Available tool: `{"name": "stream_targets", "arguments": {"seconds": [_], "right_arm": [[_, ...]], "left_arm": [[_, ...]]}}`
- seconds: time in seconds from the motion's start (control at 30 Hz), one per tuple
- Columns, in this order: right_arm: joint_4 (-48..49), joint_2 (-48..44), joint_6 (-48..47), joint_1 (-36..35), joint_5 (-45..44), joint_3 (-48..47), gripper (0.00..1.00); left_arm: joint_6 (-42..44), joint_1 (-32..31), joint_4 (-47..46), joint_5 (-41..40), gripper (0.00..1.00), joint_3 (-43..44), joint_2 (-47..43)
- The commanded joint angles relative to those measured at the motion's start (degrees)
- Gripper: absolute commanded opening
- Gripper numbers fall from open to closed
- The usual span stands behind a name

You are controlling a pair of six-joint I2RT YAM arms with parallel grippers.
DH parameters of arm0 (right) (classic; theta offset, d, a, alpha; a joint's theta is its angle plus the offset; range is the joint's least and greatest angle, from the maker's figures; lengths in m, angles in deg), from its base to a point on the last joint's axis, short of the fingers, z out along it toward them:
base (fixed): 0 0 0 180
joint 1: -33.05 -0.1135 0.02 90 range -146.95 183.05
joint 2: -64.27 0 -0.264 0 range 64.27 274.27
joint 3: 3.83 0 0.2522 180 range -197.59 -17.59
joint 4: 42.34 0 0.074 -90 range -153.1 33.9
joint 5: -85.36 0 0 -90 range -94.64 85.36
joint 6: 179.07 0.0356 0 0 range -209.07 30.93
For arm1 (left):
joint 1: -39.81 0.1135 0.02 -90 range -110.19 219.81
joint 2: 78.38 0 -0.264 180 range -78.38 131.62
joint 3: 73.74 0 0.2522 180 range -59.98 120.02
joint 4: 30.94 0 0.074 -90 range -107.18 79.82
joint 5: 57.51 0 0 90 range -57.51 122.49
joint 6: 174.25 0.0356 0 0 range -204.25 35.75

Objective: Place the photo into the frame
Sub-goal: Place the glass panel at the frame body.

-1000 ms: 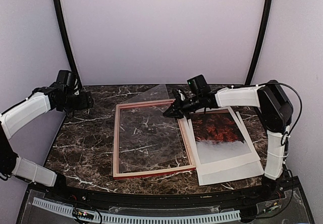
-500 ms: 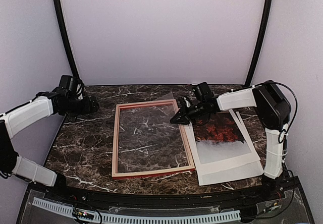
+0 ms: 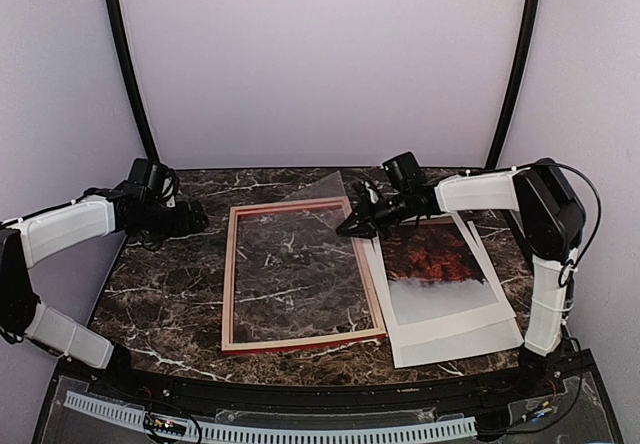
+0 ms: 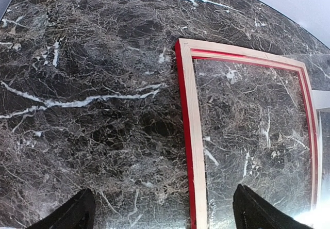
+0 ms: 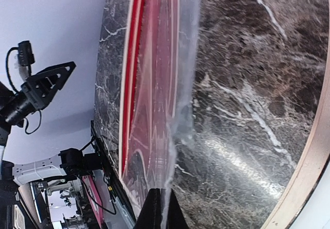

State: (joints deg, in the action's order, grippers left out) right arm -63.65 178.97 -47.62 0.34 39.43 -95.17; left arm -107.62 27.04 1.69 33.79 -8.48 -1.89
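Observation:
The frame lies flat mid-table, pale wooden back up, red on its outer edges. Right of it, the photo of red foliage and grey mist rests on cream sheets. My right gripper is over the frame's far right corner, shut on the edge of the clear pane. The pane is tilted up over the frame's far end. In the right wrist view the pane runs away from my right gripper. My left gripper hovers open left of the frame; its wide-apart fingers are over bare marble.
Cream-white mat sheets lie stacked under the photo at the right, reaching near the table's front edge. A strip of brown board shows behind them. Dark marble table surrounds the frame, with black poles at the back corners.
My left gripper has moved right toward the frame's far left corner and opened a little wider. My right gripper keeps hold of the pane and has shifted only slightly.

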Motion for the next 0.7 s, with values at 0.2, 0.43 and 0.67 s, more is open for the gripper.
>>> {"name": "stream_targets", "arguments": {"seconds": [0.2,0.43,0.67], "right_arm": [[-4.1,-11.0,0.4,-5.1,-0.9,-11.6,0.0],[-1.5,-8.1,4.9,-8.9,-0.7,-18.9,0.0],[6.7,-3.2,11.4,-10.1,0.3,-18.0,0.0]], "left_arm": [[-0.3,2.3,0.7,-2.0,0.99,1.9,0.2],[0.9,8.9,3.0,-2.9,0.99,3.0,-3.1],[1.1,14.2,5.5,-6.8,0.99,3.5,-7.8]]}}
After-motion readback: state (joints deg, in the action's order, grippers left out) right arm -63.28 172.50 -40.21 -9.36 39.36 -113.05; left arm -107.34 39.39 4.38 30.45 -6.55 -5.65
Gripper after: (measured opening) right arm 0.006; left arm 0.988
